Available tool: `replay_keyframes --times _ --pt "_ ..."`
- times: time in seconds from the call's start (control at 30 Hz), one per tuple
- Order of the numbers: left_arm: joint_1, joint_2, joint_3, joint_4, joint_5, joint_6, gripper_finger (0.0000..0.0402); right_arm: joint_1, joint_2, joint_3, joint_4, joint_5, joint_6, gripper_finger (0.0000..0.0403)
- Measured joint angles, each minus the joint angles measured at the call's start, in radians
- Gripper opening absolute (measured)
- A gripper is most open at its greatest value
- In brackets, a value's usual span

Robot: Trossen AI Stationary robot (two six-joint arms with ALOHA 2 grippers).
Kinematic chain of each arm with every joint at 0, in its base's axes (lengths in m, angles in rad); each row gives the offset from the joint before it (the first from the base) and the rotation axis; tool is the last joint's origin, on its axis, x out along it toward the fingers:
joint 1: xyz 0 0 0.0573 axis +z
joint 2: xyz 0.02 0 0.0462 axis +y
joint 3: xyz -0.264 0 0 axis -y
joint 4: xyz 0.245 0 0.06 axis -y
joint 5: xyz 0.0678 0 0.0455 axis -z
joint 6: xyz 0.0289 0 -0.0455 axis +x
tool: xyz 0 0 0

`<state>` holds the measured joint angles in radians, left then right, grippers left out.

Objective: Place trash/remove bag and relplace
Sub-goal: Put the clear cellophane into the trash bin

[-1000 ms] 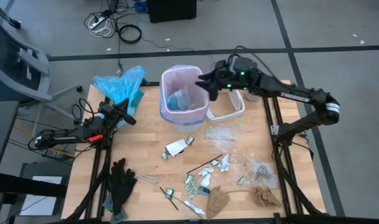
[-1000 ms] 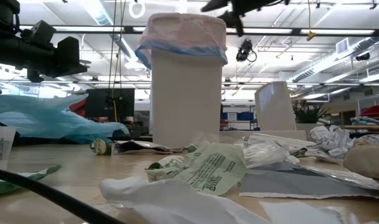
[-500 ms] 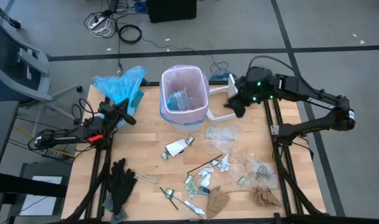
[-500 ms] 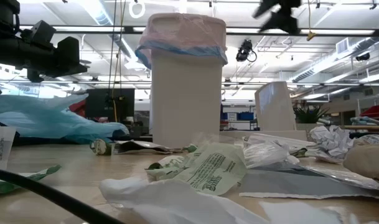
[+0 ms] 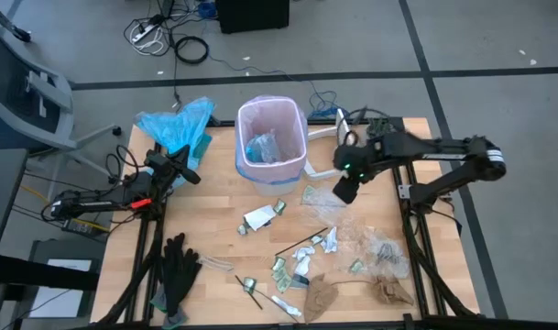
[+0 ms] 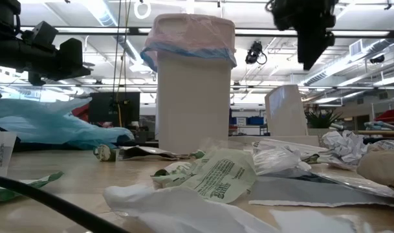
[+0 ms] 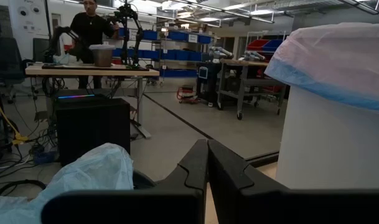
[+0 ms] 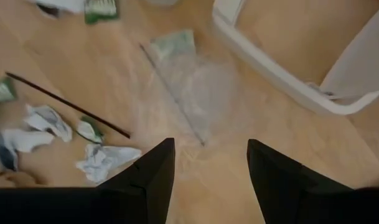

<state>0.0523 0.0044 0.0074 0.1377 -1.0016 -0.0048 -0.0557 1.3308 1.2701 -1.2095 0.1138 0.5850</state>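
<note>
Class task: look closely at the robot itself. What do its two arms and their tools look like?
Both arms are dark and slim, built of jointed segments. The right arm shows small green lights near its wrist; the left arm has a red spot along it. The right tool has two flat black fingers with angled tips; the left tool has matching black fingers.

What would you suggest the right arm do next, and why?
Probably lower the right end effector onto the clear plastic film and close on it. Its fingers stand open and empty, hanging above the film, which lies flat on the table beside the lined bin. The left end effector waits shut at the table's left edge.
</note>
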Motion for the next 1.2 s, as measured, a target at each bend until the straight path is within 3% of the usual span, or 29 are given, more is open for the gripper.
replay_keyframes --times 0.4,0.57,0.77,1.0,1.1,1.2 --pt "0.0 0.0 0.0 0.0 0.0 0.0 0.0021 0.028 0.304 -0.007 0.057 0.069 -0.085 0.0227" --pt "0.0 0.0 0.0 0.0 0.0 0.0 0.0021 0.023 0.318 -0.128 0.259 0.023 -0.113 0.0249" --pt "0.0 0.0 0.0 0.0 0.0 0.0 0.0021 0.013 0.298 -0.305 0.385 -0.055 -0.092 0.027" --pt "0.0 0.0 0.0 0.0 0.0 0.0 0.0021 0.005 0.29 -0.47 0.729 -0.183 -0.088 0.0294" --pt "0.0 0.0 0.0 0.0 0.0 0.0 0.0021 0.011 0.289 -0.517 0.801 -0.142 -0.089 0.0283" --pt "0.0 0.0 0.0 0.001 0.0 0.0 0.0021 0.027 0.289 -0.529 0.807 -0.093 -0.093 0.0226"
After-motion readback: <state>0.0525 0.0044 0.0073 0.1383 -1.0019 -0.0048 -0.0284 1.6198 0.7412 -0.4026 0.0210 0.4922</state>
